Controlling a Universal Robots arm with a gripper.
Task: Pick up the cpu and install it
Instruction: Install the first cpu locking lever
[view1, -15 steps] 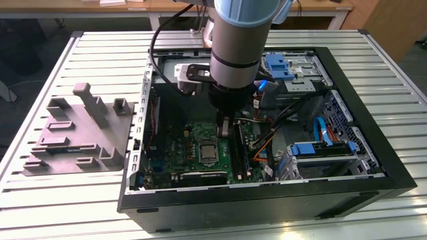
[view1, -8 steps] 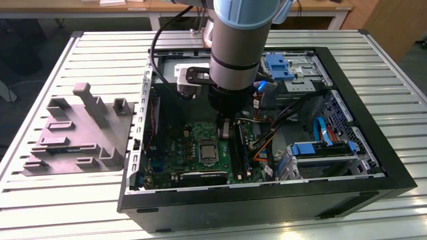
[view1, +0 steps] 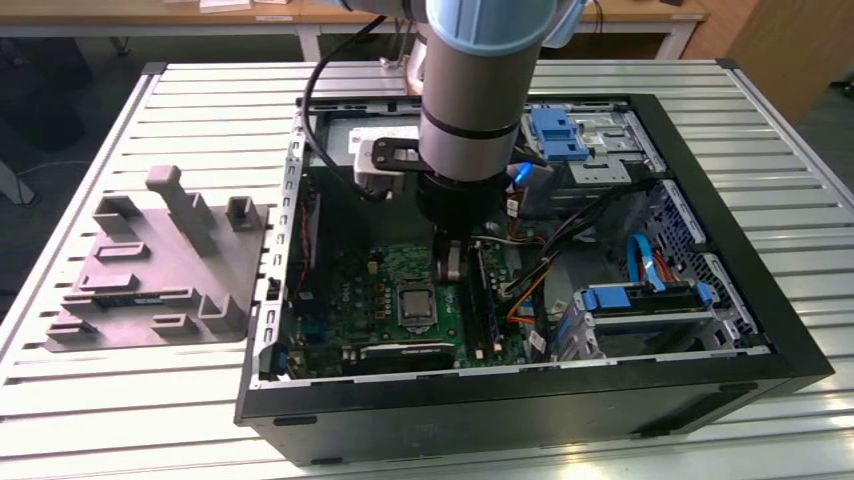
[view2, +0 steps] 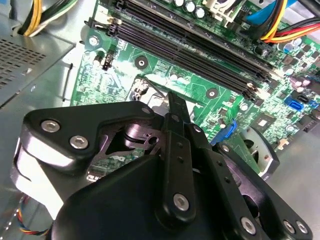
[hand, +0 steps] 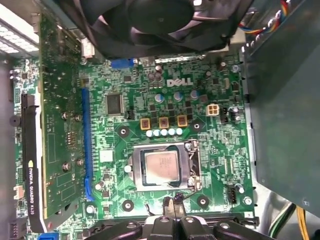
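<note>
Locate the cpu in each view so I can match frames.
Exterior view: cpu in the socket frame, on the exterior view's left of the hand.
First wrist view: cpu inside the socket frame, near the hand.
Second wrist view: hidden behind the hand.
Shared landmark: the socket frame; its corner shows there.

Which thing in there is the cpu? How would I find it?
Look inside the open computer case at the green motherboard. Near its middle sits a dark metal socket frame, and the cpu is the flat silvery square lying inside it, the one plain shiny square among the tiny parts.
</note>
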